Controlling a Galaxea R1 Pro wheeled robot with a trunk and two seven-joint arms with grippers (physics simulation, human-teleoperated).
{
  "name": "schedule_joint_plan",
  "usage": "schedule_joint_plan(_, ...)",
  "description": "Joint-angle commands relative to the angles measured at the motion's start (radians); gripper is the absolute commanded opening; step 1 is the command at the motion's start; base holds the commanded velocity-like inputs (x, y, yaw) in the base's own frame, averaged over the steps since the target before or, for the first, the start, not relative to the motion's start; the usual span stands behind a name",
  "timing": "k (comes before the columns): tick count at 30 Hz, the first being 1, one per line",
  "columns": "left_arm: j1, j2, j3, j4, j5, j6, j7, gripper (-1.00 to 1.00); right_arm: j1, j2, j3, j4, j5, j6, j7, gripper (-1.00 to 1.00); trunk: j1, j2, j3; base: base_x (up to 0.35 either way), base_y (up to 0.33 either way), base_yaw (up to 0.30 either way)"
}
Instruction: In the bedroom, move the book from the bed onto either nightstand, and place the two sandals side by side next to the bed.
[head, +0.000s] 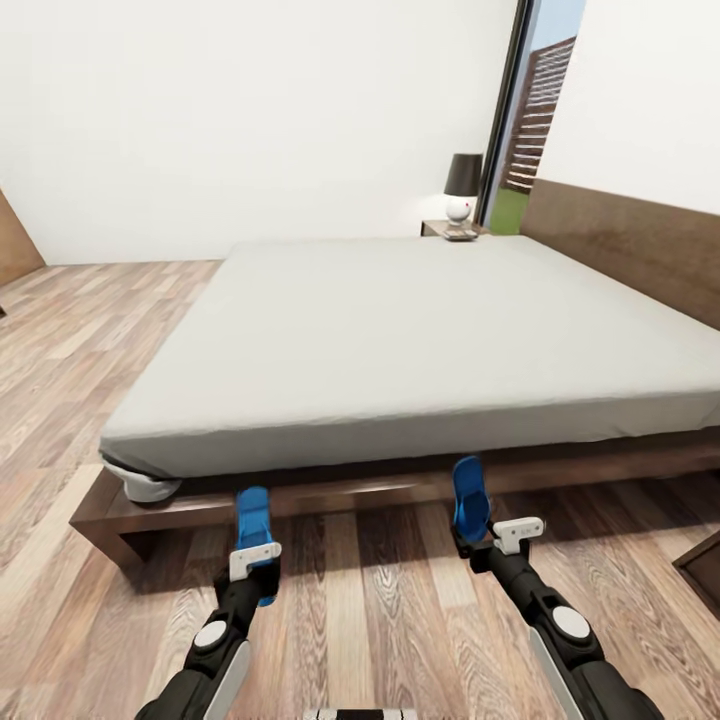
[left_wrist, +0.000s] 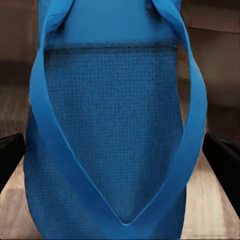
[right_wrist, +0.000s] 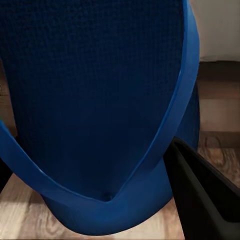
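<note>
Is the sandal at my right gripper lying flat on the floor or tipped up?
Tipped up. The right sandal stands steeply above the right gripper, heel end raised in front of the bed frame, not flat on the floor.

left hand (head: 256, 560), right hand (head: 482, 530), both clamped, extended forward

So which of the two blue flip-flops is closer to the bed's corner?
The sandal in the left gripper; the bed ends at its rounded corner just beside it, while the sandal in the right gripper sits further along.
</note>
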Motion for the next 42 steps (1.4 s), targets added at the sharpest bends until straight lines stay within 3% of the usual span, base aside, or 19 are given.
schedule_joint_plan(1,-0.001,-0.001,-0.001,0.000,0.007,0.022,0.007,-1.00,0.000,0.000,0.003,-0.001,-0.010,-0.001,0.000,-1.00,0.000,-0.001,-0.005,0.000,0.000,0.000)
schedule_joint_plan(3,-0.006,-0.005,0.000,0.003,0.009,0.088,0.008,-1.00,0.000,0.001,0.006,-0.007,-0.011,0.003,-0.002,-1.00,0.001,-0.001,-0.013,0.000,0.000,0.000)
schedule_joint_plan(5,-0.030,-0.004,0.001,0.003,0.008,0.206,0.013,-1.00,-0.001,0.000,0.019,-0.039,-0.010,0.079,-0.002,-1.00,0.002,-0.002,-0.020,0.000,0.000,0.000)
schedule_joint_plan(6,-0.070,-0.003,0.020,0.005,0.008,0.336,0.017,-1.00,-0.002,-0.002,0.021,-0.108,-0.009,0.160,0.003,-1.00,0.002,-0.002,-0.024,0.000,0.000,0.000)
schedule_joint_plan(8,-0.080,-0.003,0.069,0.019,0.008,0.372,0.016,-1.00,-0.002,-0.002,0.020,-0.119,-0.009,0.168,0.003,-1.00,0.003,-0.002,-0.032,0.000,0.000,0.000)
schedule_joint_plan(12,-0.083,-0.002,0.105,0.033,0.007,0.381,0.016,-1.00,-0.002,0.000,0.019,-0.128,-0.009,0.165,0.004,-1.00,0.005,-0.003,-0.047,0.000,0.000,0.000)
schedule_joint_plan(19,-0.084,-0.002,0.109,0.062,0.004,0.384,0.016,-1.00,-0.002,0.001,0.022,-0.146,-0.009,0.158,0.010,-1.00,0.008,-0.005,-0.074,0.000,0.000,0.000)
schedule_joint_plan(25,-0.114,-0.005,0.108,0.132,0.004,0.387,0.016,-1.00,0.000,0.003,0.024,-0.149,-0.009,0.157,0.073,-1.00,0.011,-0.006,-0.098,0.000,0.000,0.000)
schedule_joint_plan(29,-0.170,-0.005,0.108,0.223,0.005,0.379,0.013,-1.00,0.000,0.003,0.023,-0.151,-0.009,0.158,0.079,-1.00,0.013,-0.007,-0.113,0.000,0.000,0.000)
schedule_joint_plan(34,-0.300,-0.010,0.108,0.374,0.002,0.377,-0.010,-1.00,0.000,0.001,0.019,-0.158,-0.009,0.156,0.082,-1.00,0.015,-0.008,-0.132,0.000,0.000,0.000)
schedule_joint_plan(42,-0.388,-0.017,0.107,0.411,-0.001,0.385,-0.038,-1.00,0.000,-0.004,0.021,-0.165,-0.009,0.162,0.101,-1.00,0.019,-0.010,-0.163,0.000,0.000,0.000)
